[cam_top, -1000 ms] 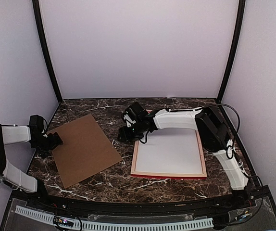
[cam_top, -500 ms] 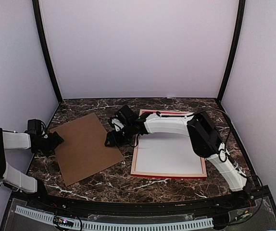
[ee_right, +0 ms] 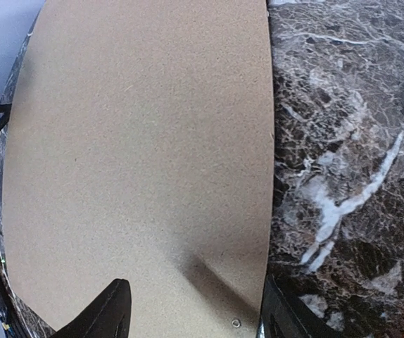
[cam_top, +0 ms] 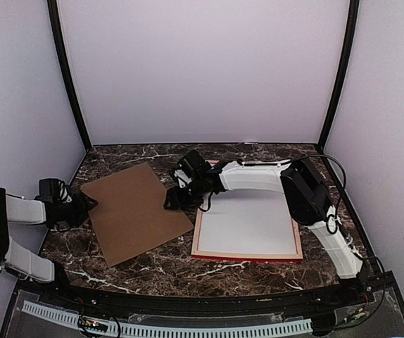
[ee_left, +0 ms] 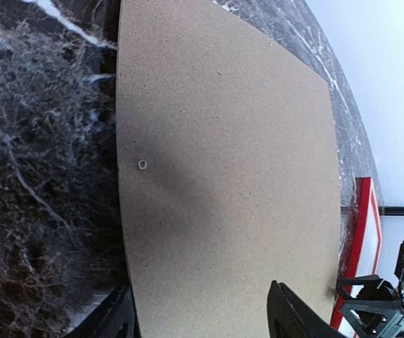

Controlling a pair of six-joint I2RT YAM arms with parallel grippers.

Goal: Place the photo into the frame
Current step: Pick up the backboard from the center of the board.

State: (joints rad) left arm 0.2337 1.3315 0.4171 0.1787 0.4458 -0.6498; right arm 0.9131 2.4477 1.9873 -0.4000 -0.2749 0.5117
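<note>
The frame (cam_top: 247,258) lies flat at the right, red along its near edge, pale wood on its sides. A plain white sheet (cam_top: 248,222) fills it; I cannot tell whether this is the photo's back, and no picture side shows. The brown backing board (cam_top: 137,211) lies left of the frame. My left gripper (cam_top: 82,205) is low at the board's left corner, open, one finger (ee_left: 297,317) over the board (ee_left: 223,162) and the other off its edge. My right gripper (cam_top: 174,199) is open at the board's right edge, straddling that edge of the board (ee_right: 139,155).
The table is dark marble (cam_top: 209,278), enclosed by white walls and black corner posts (cam_top: 68,77). The board's near right corner lies close to the frame's left side. The red frame edge (ee_left: 360,246) shows in the left wrist view.
The board has turned and slid right, nearer the frame. My right gripper swung left, then partly back, along the board's edge. My left gripper's fingers have narrowed at the corner.
</note>
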